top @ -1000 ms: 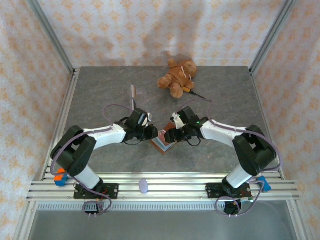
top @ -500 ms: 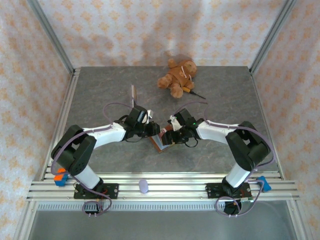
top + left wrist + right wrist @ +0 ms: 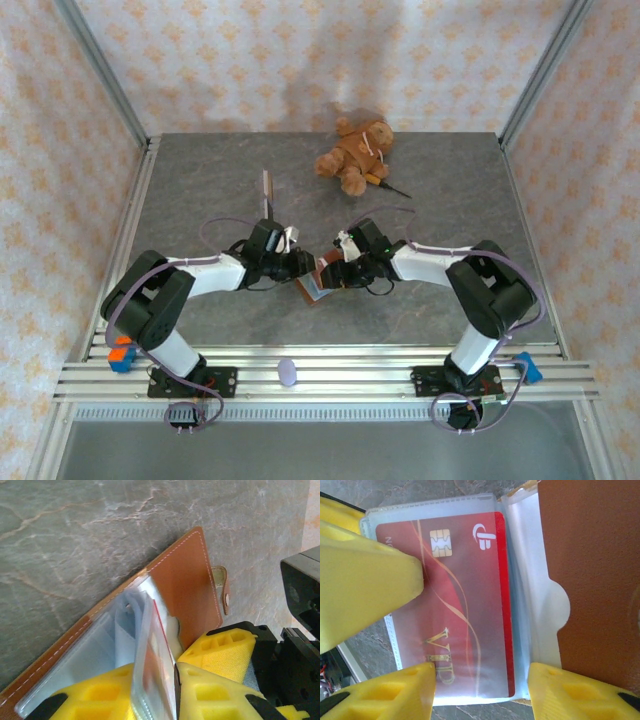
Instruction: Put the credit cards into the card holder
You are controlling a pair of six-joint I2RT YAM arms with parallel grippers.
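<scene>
The brown leather card holder lies open on the marbled bench, its clear plastic sleeve with the red VIP card between the fingers of the left end effector, the right end effector spread astride.

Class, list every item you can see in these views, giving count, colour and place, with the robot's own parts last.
brown leather card holder: one, tan, open, near middle
red credit card: one, red, inside a holder sleeve
clear plastic sleeves: several, see-through, inside the holder
brown teddy bear: one, brown, far middle
thin dark stick: one, black, just right of the bear
thin upright strip: one, greyish, left of the bear
small purple object: one, lilac, on the near metal rail
grey stone-patterned table: one, grey, under everything
left gripper: one, yellow, part open around a sleeve
right gripper: one, yellow, open over the card
</scene>
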